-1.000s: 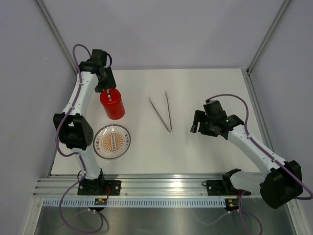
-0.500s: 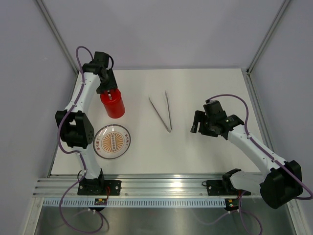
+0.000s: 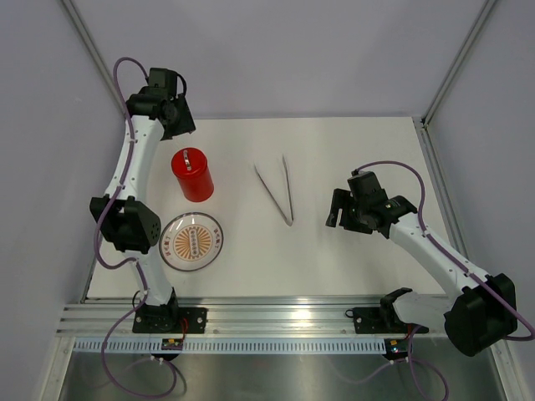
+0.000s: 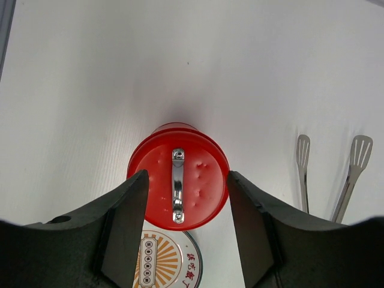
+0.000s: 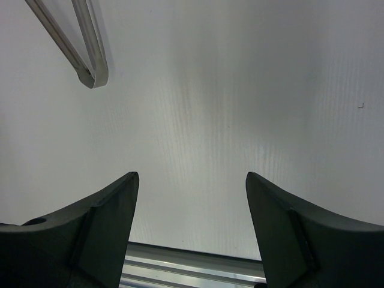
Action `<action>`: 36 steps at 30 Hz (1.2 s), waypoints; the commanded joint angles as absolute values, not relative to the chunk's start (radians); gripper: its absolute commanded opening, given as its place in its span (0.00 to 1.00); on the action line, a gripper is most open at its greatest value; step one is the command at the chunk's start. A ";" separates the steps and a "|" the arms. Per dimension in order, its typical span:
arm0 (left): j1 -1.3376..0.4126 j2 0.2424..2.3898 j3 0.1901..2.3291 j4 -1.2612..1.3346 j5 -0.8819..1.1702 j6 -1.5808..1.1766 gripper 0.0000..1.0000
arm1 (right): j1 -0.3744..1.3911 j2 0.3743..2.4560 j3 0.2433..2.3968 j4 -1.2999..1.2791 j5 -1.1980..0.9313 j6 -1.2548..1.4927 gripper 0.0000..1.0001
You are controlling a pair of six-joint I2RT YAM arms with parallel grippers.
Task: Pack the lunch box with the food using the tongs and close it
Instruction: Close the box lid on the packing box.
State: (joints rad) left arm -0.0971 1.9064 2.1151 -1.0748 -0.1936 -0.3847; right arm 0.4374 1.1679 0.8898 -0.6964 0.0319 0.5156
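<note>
Lunch box (image 3: 195,185), its lid (image 4: 177,185) on, is seen standing below the left gripper (image 4: 186,180), whose jaws are spread wide and hold nothing. Tongs (image 3: 272,194) are seen lying ahead and to the left of the right gripper (image 5: 192,180), which is likewise held open and empty.

Twin white-and-black arms, bolted at the bottom edge of the frame.
Pairs slim white link shells with bulky black joint housings on the left arm (image 3: 134,167) and the right arm (image 3: 426,246); trails a thin purple cable (image 3: 118,73) in loops, at upper left and right of centre; stands on flat black base plates (image 3: 167,320); shows a tiny green light (image 3: 390,203) near the right-hand wrist; ends in matte black, wedge-shaped fingers (image 4: 129,222) with rounded edges, one holed near its root.
</note>
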 commanded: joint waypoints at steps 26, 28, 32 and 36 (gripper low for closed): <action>-0.104 1.829 2.049 -1.022 -0.219 -0.388 0.57 | 0.434 1.146 0.922 -0.706 0.011 0.520 0.79; -0.104 1.847 2.083 -1.040 -0.224 -0.388 0.57 | 0.436 1.144 0.923 -0.709 0.012 0.517 0.79; -0.103 1.888 2.120 -1.058 -0.229 -0.388 0.57 | 0.434 1.144 0.922 -0.712 0.014 0.522 0.79; -0.104 1.927 2.044 -1.036 -0.222 -0.391 0.57 | 0.434 1.141 0.919 -0.712 0.015 0.523 0.79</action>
